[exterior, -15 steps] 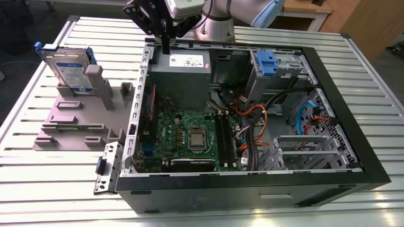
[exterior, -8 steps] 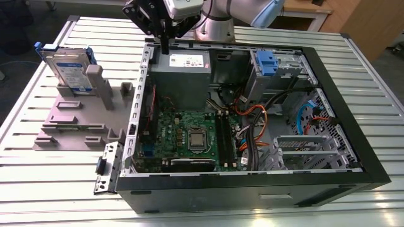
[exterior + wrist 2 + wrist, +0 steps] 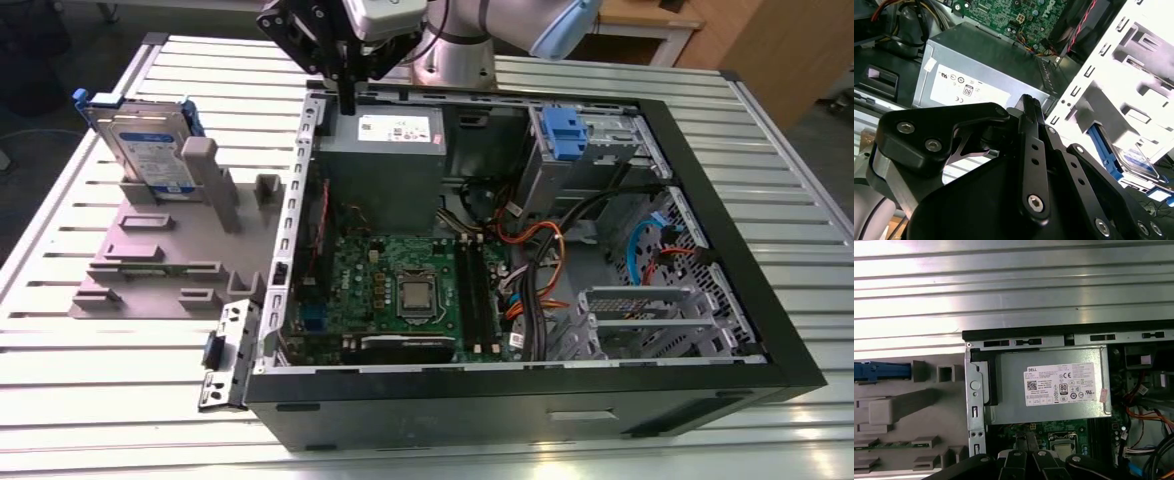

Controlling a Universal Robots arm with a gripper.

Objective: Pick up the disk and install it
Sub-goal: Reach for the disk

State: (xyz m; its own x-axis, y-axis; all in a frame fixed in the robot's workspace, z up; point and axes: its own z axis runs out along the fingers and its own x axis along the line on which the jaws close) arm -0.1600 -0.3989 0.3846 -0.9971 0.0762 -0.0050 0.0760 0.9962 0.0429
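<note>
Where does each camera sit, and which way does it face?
Exterior view: off the arm, high, angled down at the open computer case on the slatted table; the arm and gripper show.
First wrist view: on the wrist, looking down on the power supply; gripper links show.
Second wrist view: on the wrist, close behind the gripper, looking along it.
Shared: all three show the power supply; the exterior and first wrist views show the disk.
</note>
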